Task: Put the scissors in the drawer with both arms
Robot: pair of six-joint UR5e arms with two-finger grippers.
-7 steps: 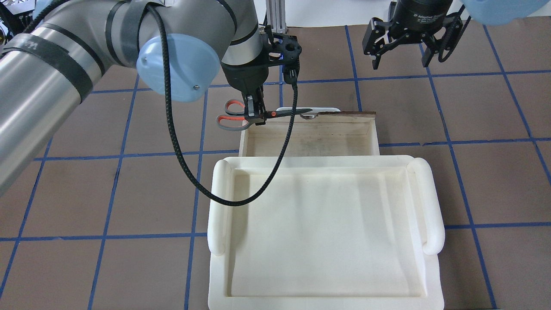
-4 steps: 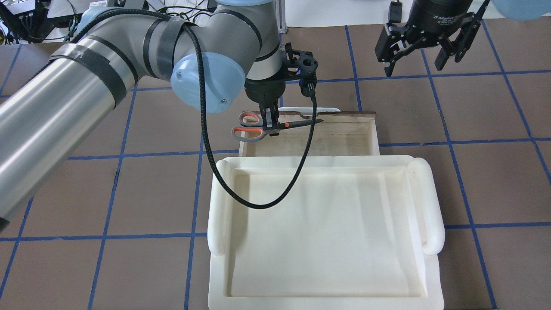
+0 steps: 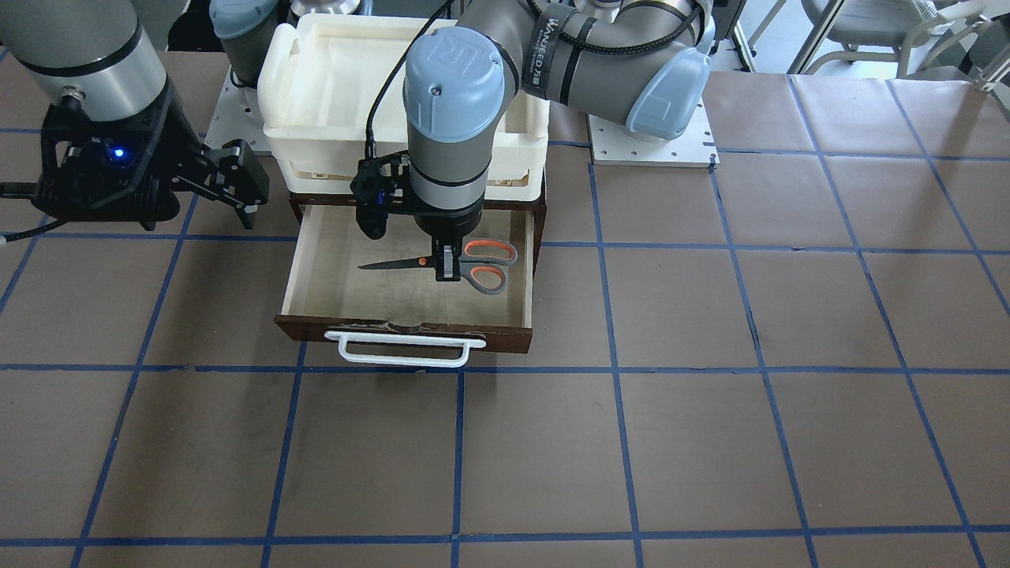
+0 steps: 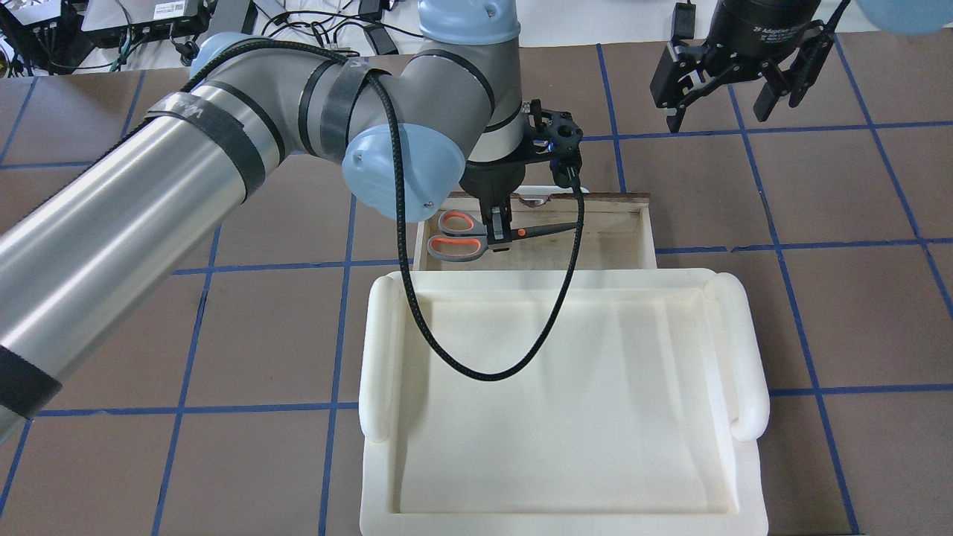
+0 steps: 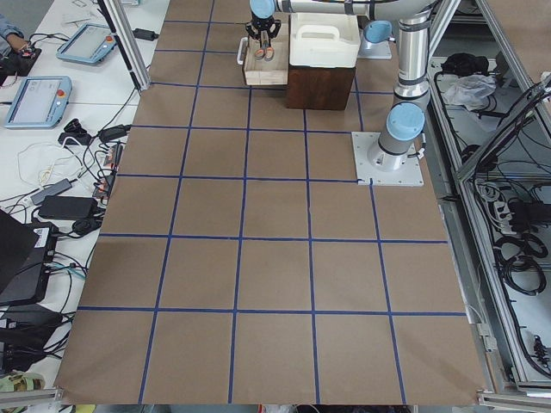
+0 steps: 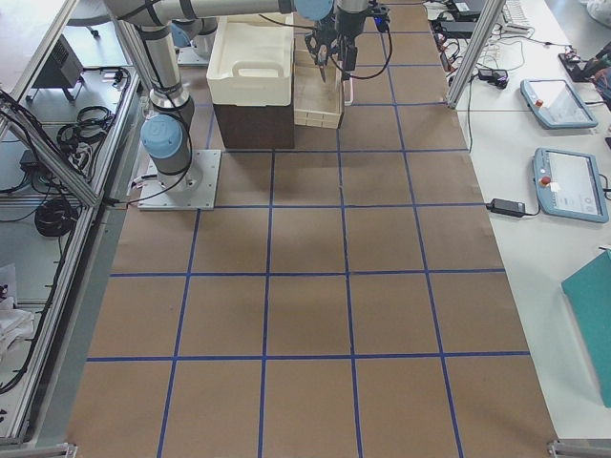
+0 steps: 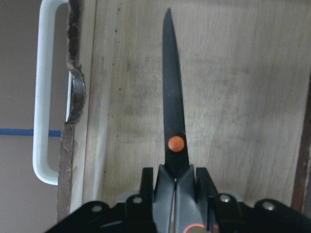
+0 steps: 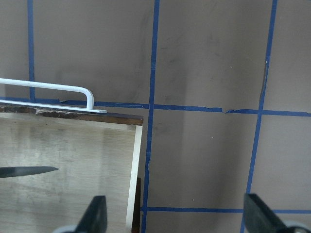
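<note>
My left gripper (image 3: 447,270) (image 4: 498,232) is shut on the scissors (image 3: 442,263) (image 4: 491,234) just behind the orange pivot dot (image 7: 176,143). It holds them level over the pale inside of the open drawer (image 3: 331,272) (image 4: 603,231). The blades point along the drawer, and the orange-lined loops (image 3: 488,266) hang near one side wall. I cannot tell whether the scissors touch the drawer floor. My right gripper (image 4: 737,89) (image 3: 229,185) is open and empty, above the table beside the drawer. The blade tip (image 8: 29,171) shows in the right wrist view.
A cream-white plastic tray (image 4: 744,350) (image 3: 284,63) sits on top of the brown cabinet behind the drawer. The drawer's white bar handle (image 3: 404,353) (image 8: 53,88) faces away from the robot. A black cable (image 4: 476,357) loops from my left wrist over the tray.
My left arm has carried the scissors to the right and toward the tray, from the drawer's left corner to over its inside. The right gripper has shifted slightly right and stays open.
</note>
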